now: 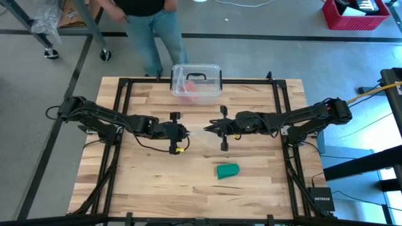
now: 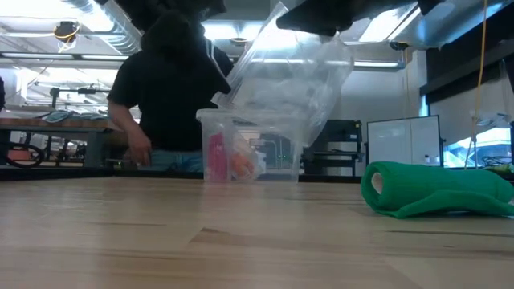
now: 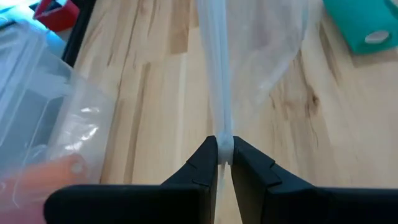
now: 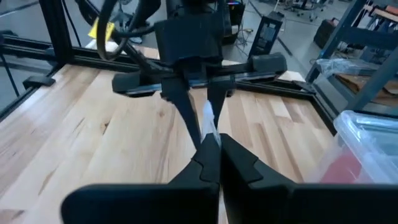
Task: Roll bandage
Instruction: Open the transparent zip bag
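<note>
The green bandage [image 1: 228,171] lies on its side on the wooden table, toward the near edge and right of the middle; it also shows in the low view [image 2: 438,191] and the left wrist view [image 3: 367,25]. No gripper touches it. Above the table's middle, my left gripper [image 1: 186,133] and my right gripper [image 1: 207,129] face each other, both shut on a thin clear plastic wrapper [image 2: 289,76] held between them. My left gripper pinches a bunched edge of the clear wrapper [image 3: 222,134] between its two fingers. It comes from the table's left, slanting down. The wrapper runs away from the fingertips, lifted clear of the table. My right gripper pinches the wrapper's other end [image 4: 209,121] between its two fingers. It comes from the table's right, nearly level. The wrapper is clear of the table.
A clear plastic box with a black handle [image 1: 196,80] stands at the far edge, with red and orange things inside [image 2: 233,160]. A person [image 1: 151,25] stands just beyond the far edge. Bare wood lies left of the bandage and along the near edge.
</note>
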Motion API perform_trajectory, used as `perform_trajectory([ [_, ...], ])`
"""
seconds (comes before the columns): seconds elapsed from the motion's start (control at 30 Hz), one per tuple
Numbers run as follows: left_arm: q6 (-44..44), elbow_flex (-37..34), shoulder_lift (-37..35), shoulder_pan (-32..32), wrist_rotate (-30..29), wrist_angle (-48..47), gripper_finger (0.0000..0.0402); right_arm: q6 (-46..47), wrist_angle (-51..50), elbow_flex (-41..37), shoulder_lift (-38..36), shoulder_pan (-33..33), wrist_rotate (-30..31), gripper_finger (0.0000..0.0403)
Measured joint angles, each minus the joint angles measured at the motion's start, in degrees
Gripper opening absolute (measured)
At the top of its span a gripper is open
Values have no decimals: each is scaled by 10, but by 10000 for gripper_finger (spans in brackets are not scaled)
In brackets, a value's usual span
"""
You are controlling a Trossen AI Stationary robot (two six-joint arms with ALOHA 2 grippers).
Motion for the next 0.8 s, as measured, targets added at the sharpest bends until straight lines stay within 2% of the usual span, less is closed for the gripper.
perform_trajectory([
  [0.43,-5,1,1,-2,0,1,36,0,-23,1,-6,0,0,0],
  [0.8,-41,28,-17,-18,0,-18,158,-4,-56,1,-6,0,0,0],
])
